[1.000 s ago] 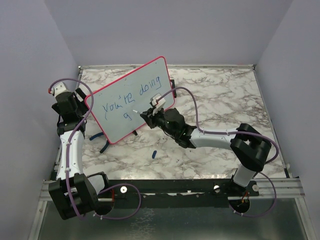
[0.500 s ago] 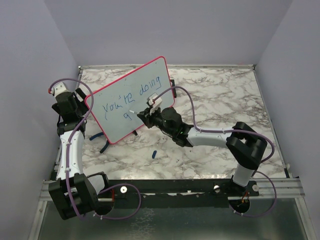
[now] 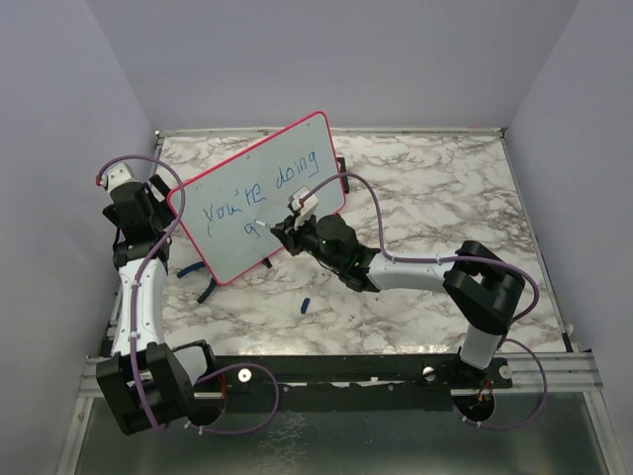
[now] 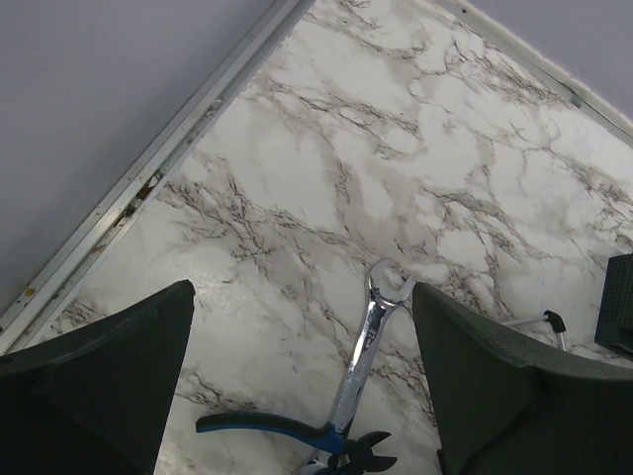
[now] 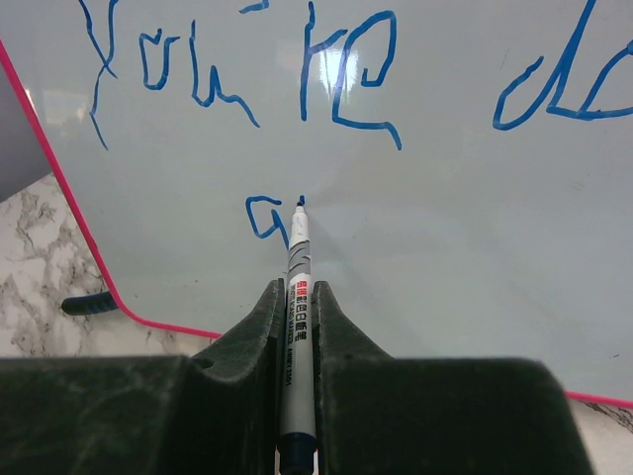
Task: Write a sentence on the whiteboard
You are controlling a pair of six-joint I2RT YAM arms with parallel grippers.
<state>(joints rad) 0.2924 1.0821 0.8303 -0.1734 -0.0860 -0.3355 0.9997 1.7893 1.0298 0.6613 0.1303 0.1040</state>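
The whiteboard [image 3: 223,259] stands propped up at the table's left-middle. I judge it light, stiff and slick, apt to shift under pressure, and best steadied by its red frame. The sentence [image 3: 259,198] reads "you're doing", with a "g" beneath. My right gripper [image 5: 297,293] pinches the marker [image 5: 299,237] mid-barrel, its tip at the board. My left gripper [image 4: 297,297] gapes wide, empty.

One whiteboard [image 3: 267,158], one marker [image 5: 297,259], one wrench [image 4: 364,348], one pair of pliers [image 4: 265,427].

Whiteboard [image 3: 297,148]: blue handwritten sentence [image 3: 259,193]. Top line reads "you're doing". Second line: single "g", nothing more legible. Marker [image 5: 297,317] barrel: red label patch, small black print, too fine to read.
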